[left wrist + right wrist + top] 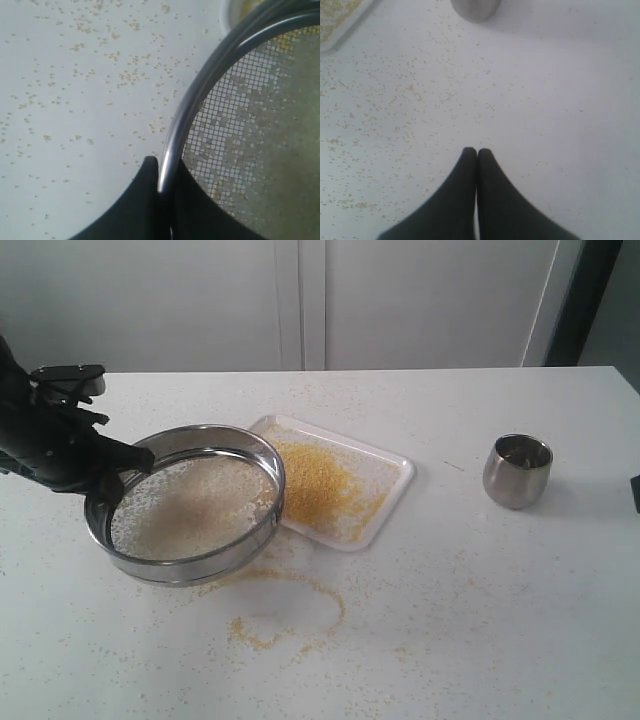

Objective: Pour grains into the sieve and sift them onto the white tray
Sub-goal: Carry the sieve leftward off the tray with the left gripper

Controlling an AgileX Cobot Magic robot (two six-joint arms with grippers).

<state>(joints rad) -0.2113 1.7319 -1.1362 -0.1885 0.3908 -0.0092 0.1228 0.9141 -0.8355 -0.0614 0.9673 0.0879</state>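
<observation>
We count three containers: one sieve (200, 566), one white tray (398, 466) and one steel cup (517, 475). The sieve holds a layer of pale whitish grains (185, 510) on its mesh. The white tray carries a spread of fine yellow meal (320, 488), and more of it lies in a ring on the table before the sieve. What the cup holds we cannot tell. The sieve is held up over the tray's left end, overlapping its edge. The left gripper (161, 172) pinches the sieve's rim, one finger on each side. The right gripper (477, 151) hangs over the table, fingertips pressed together, holding nothing.
</observation>
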